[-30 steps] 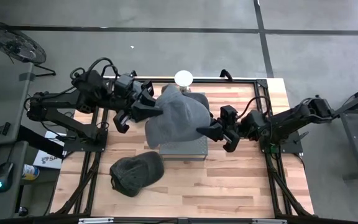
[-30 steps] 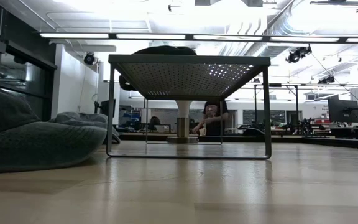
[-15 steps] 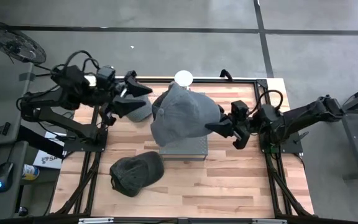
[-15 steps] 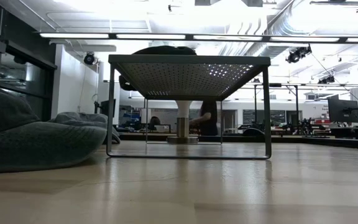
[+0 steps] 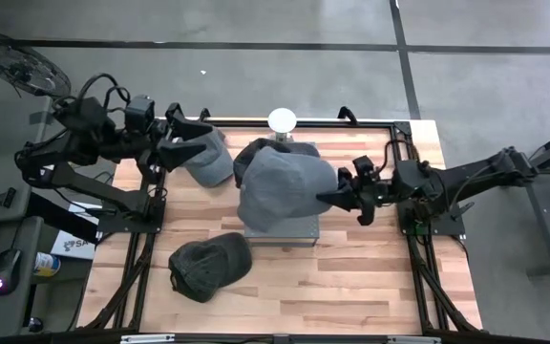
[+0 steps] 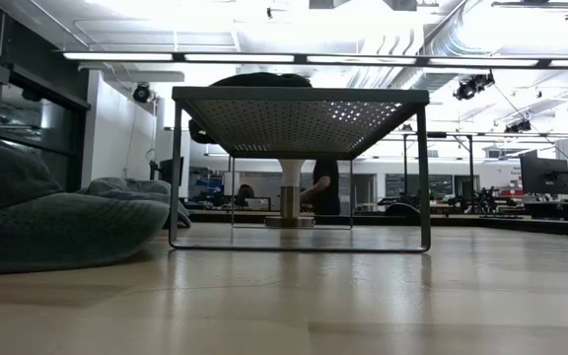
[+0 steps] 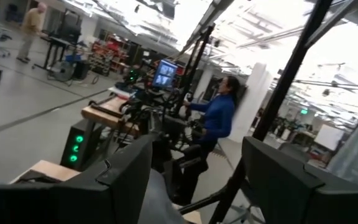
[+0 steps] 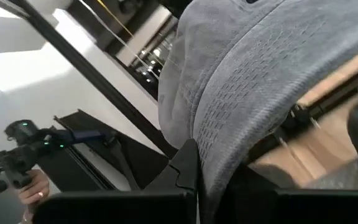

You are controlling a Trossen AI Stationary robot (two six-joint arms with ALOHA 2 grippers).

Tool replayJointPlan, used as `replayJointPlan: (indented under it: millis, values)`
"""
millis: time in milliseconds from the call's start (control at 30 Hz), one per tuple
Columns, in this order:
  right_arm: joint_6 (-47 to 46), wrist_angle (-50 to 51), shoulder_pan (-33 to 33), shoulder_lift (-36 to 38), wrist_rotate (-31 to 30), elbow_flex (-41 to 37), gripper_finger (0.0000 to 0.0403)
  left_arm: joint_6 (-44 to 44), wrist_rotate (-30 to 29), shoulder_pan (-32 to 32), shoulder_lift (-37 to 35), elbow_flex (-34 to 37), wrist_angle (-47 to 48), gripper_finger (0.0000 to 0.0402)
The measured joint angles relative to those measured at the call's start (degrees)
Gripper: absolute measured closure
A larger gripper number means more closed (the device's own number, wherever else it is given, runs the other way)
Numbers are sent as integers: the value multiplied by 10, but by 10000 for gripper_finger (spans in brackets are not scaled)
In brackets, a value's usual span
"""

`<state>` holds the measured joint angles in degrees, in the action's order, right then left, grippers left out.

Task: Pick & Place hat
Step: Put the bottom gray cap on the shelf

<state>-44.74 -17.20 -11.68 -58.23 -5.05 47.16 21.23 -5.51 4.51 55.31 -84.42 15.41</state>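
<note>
a wooden table (image 5: 351, 287) filled the middle of the high view, with a grey perforated metal stand (image 6: 300, 118) at its centre and a white round-topped post (image 5: 282, 119) at the upper edge. a floor fan (image 5: 19, 65) sat in the upper left corner, a computer mouse (image 5: 4, 271) at lower left. in the left wrist view, a person in a blue top (image 7: 217, 118) stood, perhaps beside a monitor (image 7: 165, 73).

We see a wooden table (image 5: 370, 277). On it: dark cap (image 5: 206, 266) near the front-left, metal stand (image 5: 285, 229) mid-table, white post (image 5: 282, 119) at the back edge.
</note>
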Motion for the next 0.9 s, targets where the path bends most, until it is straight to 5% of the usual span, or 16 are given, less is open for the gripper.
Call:
replayJointPlan:
  millis: [167, 533, 900]
  values:
    - [-53, -15, -4, -24, -22, -13, 399, 0, -2, 0, 0, 0, 1, 154]
    - [-165, -259, -55, -29, -88, -172, 399, 0, -11, 0, 0, 0, 7, 154]
    - [-169, -227, -28, -29, -40, -190, 399, 0, -27, 0, 0, 0, 12, 154]
